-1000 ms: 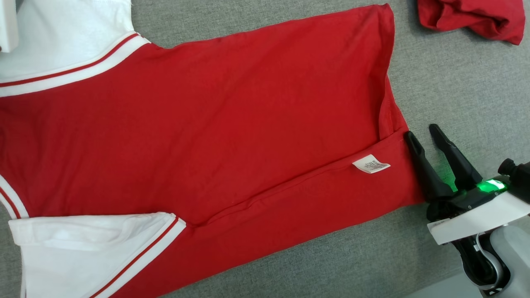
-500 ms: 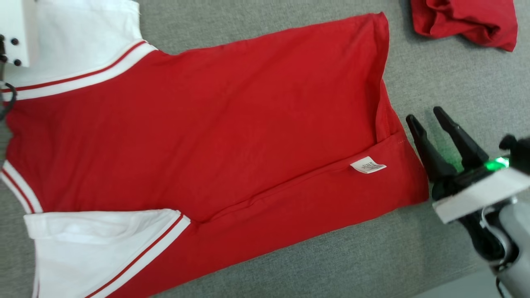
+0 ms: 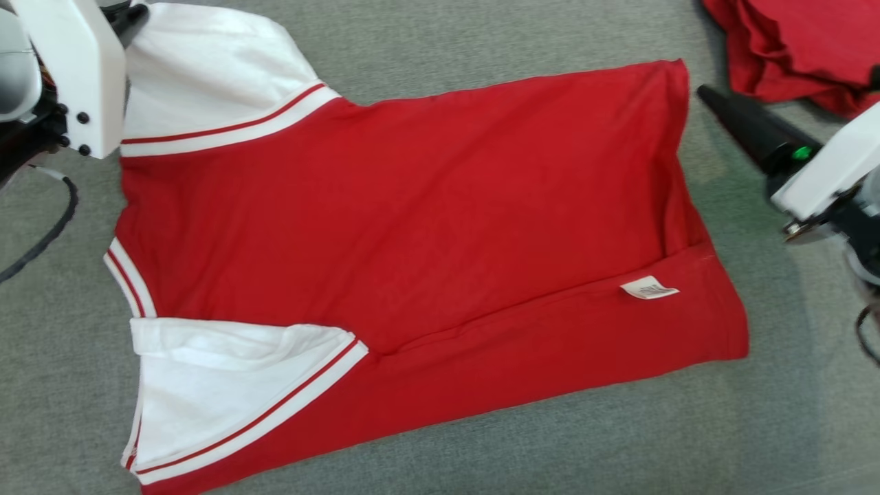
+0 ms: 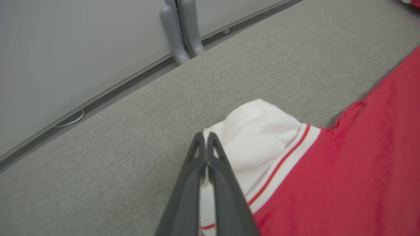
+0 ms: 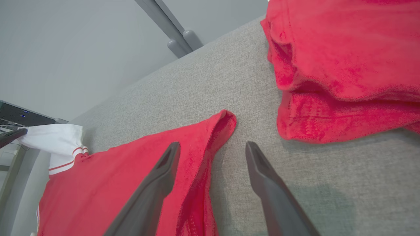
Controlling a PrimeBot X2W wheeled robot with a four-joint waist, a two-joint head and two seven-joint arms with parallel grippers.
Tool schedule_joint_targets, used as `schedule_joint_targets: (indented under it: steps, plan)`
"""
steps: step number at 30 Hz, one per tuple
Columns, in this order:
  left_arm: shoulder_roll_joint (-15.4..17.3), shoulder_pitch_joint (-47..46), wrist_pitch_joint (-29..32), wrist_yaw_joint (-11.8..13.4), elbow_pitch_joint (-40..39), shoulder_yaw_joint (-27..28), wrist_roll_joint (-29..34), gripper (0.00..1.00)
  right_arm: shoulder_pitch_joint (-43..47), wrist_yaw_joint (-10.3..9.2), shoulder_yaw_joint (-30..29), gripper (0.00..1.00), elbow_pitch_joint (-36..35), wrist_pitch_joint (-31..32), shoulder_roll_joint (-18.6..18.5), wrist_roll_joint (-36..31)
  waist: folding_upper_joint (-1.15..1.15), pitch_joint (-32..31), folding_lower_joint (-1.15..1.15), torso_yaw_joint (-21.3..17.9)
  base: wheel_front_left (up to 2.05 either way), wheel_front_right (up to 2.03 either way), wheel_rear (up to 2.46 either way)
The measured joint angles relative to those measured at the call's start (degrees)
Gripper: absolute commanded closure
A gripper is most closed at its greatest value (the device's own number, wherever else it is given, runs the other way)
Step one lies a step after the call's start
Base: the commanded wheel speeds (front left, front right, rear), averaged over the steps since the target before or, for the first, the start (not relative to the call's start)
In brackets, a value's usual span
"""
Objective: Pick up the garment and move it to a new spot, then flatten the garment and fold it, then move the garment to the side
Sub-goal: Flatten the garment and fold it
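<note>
Left fingers [image 4: 192, 170] pinch only the edge of the white sleeve [image 4: 259, 131] of the shirt [image 3: 412, 206]; a pull could slip it free. Right fingers [image 5: 160, 173] gape wide and empty, so the hem [image 5: 226, 121] may drag.

Overhead, seemingly low wrists; garment [image 3: 412, 220] held by left alone

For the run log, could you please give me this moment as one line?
left gripper: shut on white sleeve | right gripper: open, near garment hem | red pile: apart, untouched
</note>
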Motion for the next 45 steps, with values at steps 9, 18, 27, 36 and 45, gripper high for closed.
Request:
schedule_joint_targets:
  steps: [9, 18, 27, 36, 45]
  plan:
    - [-0.64, 0.65, -0.1, 0.74, -4.83, -0.79, 0.11, 1.0, -2.56, 0.0, -6.59, 0.0, 3.83, 9.8, -0.77, 10.77, 0.0, 1.57, 0.0, 3.59, 0.0, 0.0, 0.0]
    - [-1.71, 0.52, -0.41, 0.47, -5.79, -1.24, 0.37, 1.0, -3.62, 0.0, -10.12, 0.29, 7.78, 13.36, -0.75, 14.55, 0.0, 2.39, 0.0, 6.05, 0.0, 0.0, 0.0]
    - [-2.16, 0.54, -1.66, 0.1, -5.02, -1.55, 0.37, 1.0, -3.91, 0.0, -10.35, 1.0, 6.22, 13.07, -1.23, 12.58, 0.0, 2.01, 0.0, 7.08, 0.0, 0.0, 0.0]
    - [-3.36, -0.27, -8.05, -1.2, -3.99, 1.16, -0.42, 1.0, -3.66, 0.0, -13.48, 1.0, 1.64, 10.66, -1.86, 14.25, 0.0, 0.72, 0.0, 8.07, 0.0, 0.0, 0.0]
    - [-1.75, 5.52, -10.83, -1.13, -9.2, 5.94, -8.05, 1.0, 2.89, 0.0, -16.23, 1.0, -4.17, 11.4, -6.02, 16.57, 0.0, -2.97, 0.0, 10.22, 0.0, 0.0, 0.0]
